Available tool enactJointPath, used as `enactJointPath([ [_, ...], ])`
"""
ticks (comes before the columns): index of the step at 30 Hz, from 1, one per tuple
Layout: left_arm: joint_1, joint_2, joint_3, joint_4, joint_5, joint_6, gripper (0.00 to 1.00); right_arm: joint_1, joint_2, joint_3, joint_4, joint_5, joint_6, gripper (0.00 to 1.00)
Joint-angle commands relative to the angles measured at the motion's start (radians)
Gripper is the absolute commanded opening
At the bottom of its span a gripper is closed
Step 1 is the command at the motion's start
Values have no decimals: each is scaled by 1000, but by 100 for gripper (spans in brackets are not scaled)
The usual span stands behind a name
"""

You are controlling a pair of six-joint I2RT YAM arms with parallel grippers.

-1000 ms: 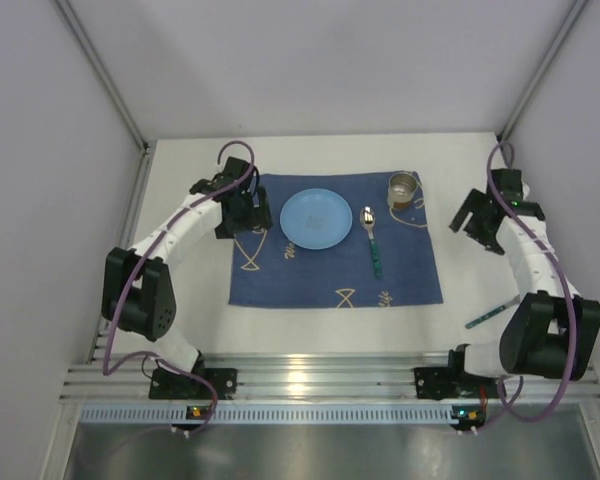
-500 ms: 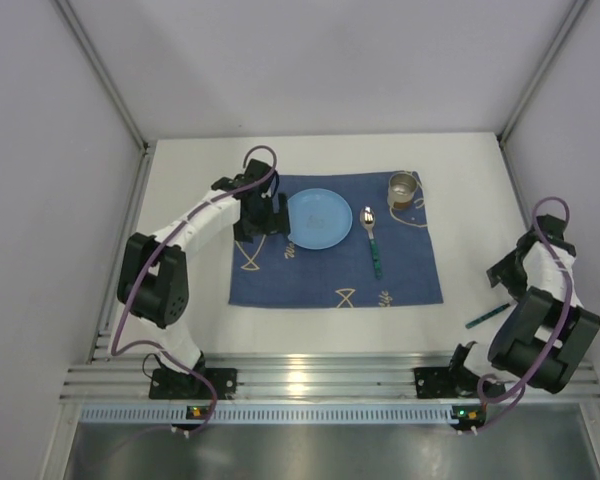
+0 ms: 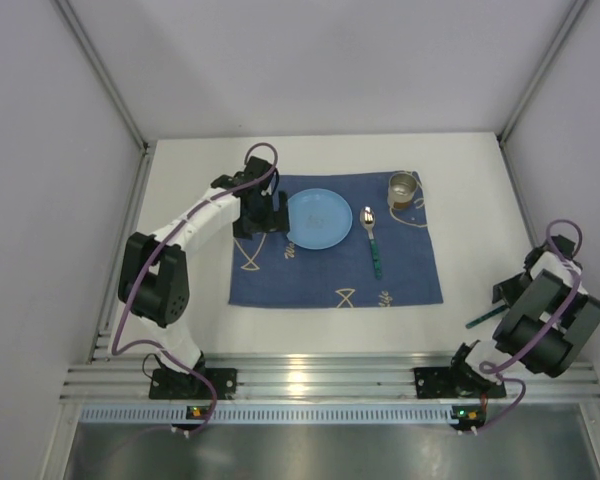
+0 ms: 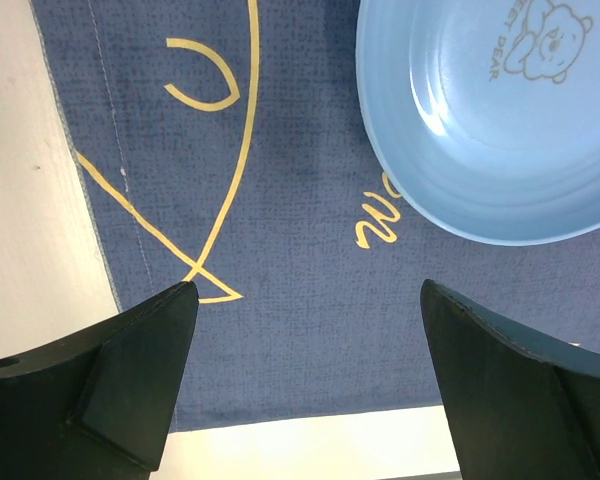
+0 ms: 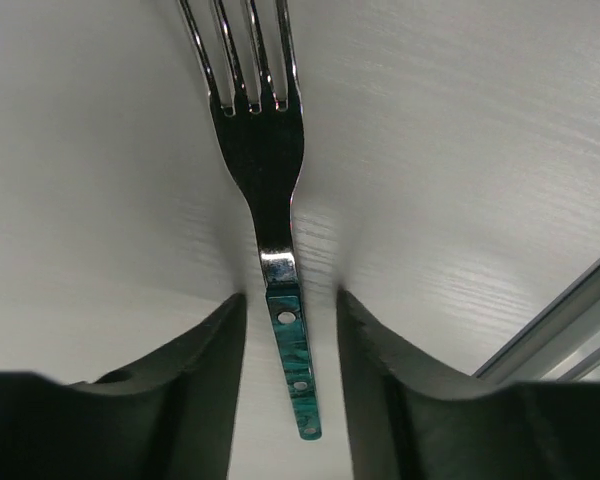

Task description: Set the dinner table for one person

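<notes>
The white dinner table [image 3: 190, 200] carries a dark blue fish-patterned mat [image 3: 320, 275]. On the mat are a light blue plate [image 3: 317, 217], a green-handled spoon [image 3: 372, 240] and a metal cup [image 3: 403, 188]. My left gripper [image 3: 268, 214] hovers open over the mat [image 4: 290, 200], just left of the plate [image 4: 500, 120], holding nothing. A green-handled fork [image 3: 483, 316] lies on bare table at the right. My right gripper [image 5: 290, 300] straddles the fork [image 5: 265, 150] at its handle. Its fingers are narrowed, with a small gap on each side.
An aluminium rail [image 3: 310, 380] runs along the near edge, and it shows close to the right gripper as the rail [image 5: 570, 330]. Grey walls enclose the table at the left, back and right. The table's white surface [image 4: 40, 200] borders the mat's left edge.
My right arm swung back to the near right, dropped over the fork, and narrowed its jaws around the handle. My left gripper shifted right toward the plate, then held still.
</notes>
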State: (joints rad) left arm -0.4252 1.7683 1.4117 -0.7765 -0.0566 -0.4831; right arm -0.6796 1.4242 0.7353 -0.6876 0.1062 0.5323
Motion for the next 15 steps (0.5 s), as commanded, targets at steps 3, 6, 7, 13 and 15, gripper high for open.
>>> enactJointPath([
  [3, 0, -20, 33, -18, -34, 15, 98, -14, 94, -7, 118, -85, 54, 25],
  [6, 0, -23, 30, -12, -38, 5, 98, -12, 107, -1, 125, -100, 46, 0],
  [7, 0, -23, 29, -10, -37, 3, 98, -9, 95, 7, 125, -102, 47, 0],
  [13, -32, -30, 90, 11, 3, 64, 96, 184, -20, 192, 31, -79, 93, 0],
  [15, -90, -20, 166, 10, -3, 136, 97, 309, -30, 284, -12, -63, 122, 0],
])
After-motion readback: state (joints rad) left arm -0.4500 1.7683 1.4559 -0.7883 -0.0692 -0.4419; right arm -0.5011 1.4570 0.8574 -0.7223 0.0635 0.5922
